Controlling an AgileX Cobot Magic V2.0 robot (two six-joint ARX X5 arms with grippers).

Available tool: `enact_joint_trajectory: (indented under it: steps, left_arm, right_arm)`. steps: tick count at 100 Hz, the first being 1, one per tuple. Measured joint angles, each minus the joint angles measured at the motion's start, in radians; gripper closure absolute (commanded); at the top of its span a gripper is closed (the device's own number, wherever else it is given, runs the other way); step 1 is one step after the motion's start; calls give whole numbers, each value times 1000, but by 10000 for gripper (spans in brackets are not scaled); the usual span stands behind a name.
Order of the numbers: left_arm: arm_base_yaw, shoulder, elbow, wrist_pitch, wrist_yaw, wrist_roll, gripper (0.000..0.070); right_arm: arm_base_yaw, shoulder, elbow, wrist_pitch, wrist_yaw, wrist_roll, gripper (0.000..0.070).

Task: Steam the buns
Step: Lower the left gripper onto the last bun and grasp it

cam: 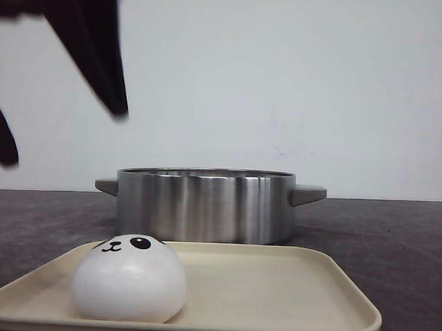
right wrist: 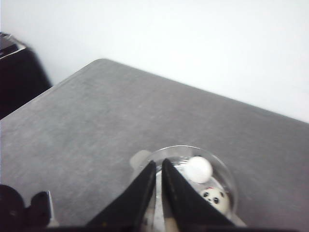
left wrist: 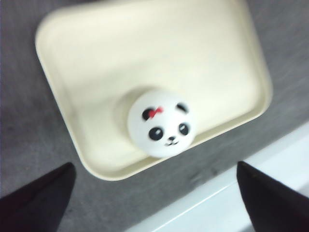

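One white panda bun (cam: 130, 277) sits at the left of the cream tray (cam: 289, 298) at the table's front. In the left wrist view the bun (left wrist: 161, 123) has a red bow and lies near the tray's (left wrist: 96, 63) corner. My left gripper (cam: 62, 137) hangs high above the tray's left side, open and empty; its fingers (left wrist: 38, 193) stand wide apart. My right gripper (right wrist: 160, 163) is shut and empty above the steel pot (right wrist: 227, 174). Inside the pot I see a plain white bun (right wrist: 198, 169) and a panda-faced bun (right wrist: 215, 198). The right gripper does not show in the front view.
The steel pot (cam: 205, 205) with two grey handles stands behind the tray on the dark table (cam: 393, 237). A white wall is behind. A white strip (left wrist: 217, 203) runs along the table's edge near the tray. A black object (right wrist: 19, 82) stands beyond the table's corner.
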Motion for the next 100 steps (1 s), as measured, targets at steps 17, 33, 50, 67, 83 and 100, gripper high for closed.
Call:
enact_joint_trajectory:
  steps: [17, 33, 50, 67, 83, 100]
  left_arm:
    - [-33, 143, 0, 77, 0, 0, 0]
    - [-60, 251, 0, 123, 5, -4, 0]
    - [-72, 322, 0, 156, 6, -4, 0]
    - [-72, 359, 0, 202, 6, -4, 0]
    - [-72, 372, 0, 201, 6, -4, 321]
    - [-72, 372, 0, 203, 6, -5, 690]
  right_arm:
    - [0, -18, 0, -31, 26, 0, 688]
    - [0, -15, 0, -64, 26, 0, 688]
    - [0, -15, 0, -66, 26, 0, 688]
    - [0, -15, 0, -67, 26, -1, 688]
    - [0, -15, 0, -76, 26, -2, 688]
    - [0, -15, 0, -76, 26, -5, 688]
